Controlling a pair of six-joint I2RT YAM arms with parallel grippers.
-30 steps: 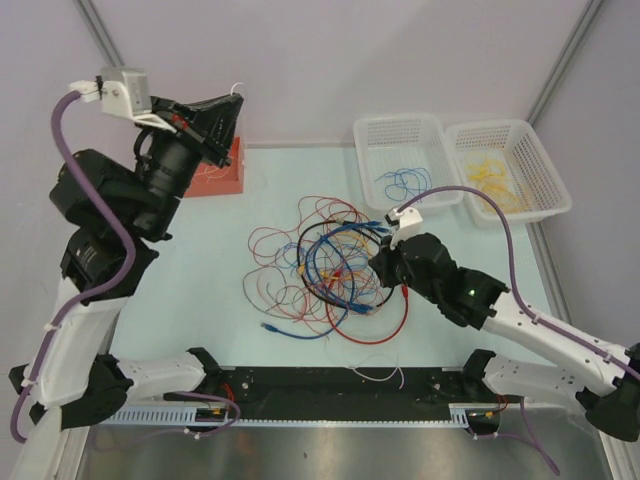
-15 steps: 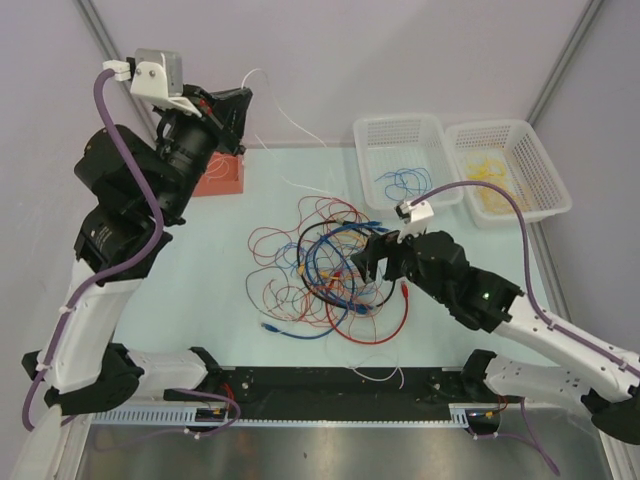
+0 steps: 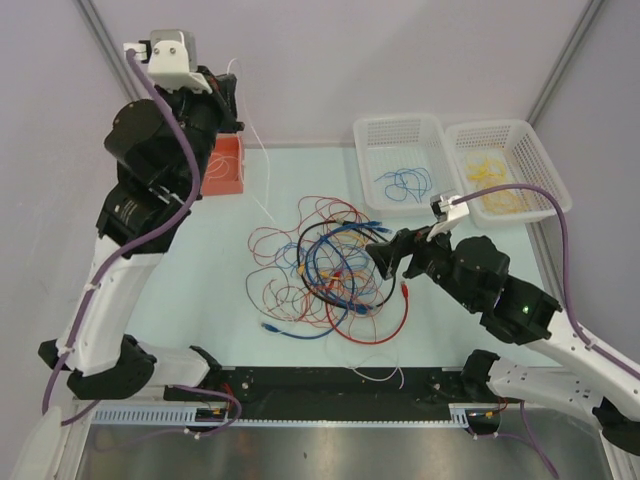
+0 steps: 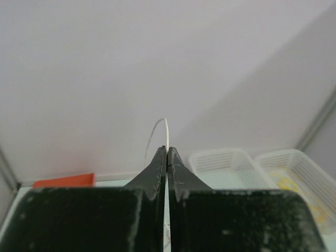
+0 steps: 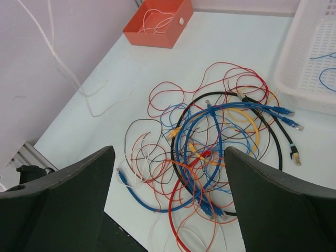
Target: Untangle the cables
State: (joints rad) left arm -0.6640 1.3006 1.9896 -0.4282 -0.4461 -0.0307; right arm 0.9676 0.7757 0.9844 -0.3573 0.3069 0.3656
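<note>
The cables lie in a loose tangle of red, blue, orange, yellow and black at the table's middle, also seen in the right wrist view. My left gripper is raised high at the back left, shut on a thin white cable that hangs down toward the tangle's left edge. In the left wrist view the white cable pokes out above the closed left gripper. My right gripper hovers open by the tangle's right side, and the right gripper holds nothing.
An orange box with thin wire in it sits at the back left. Two white baskets stand at the back right, one holding blue wire, the other yellow wire. A loose pale wire lies by the front rail.
My left arm has swung back, holding the white cable up and out of the pile. The right gripper has opened and risen.
</note>
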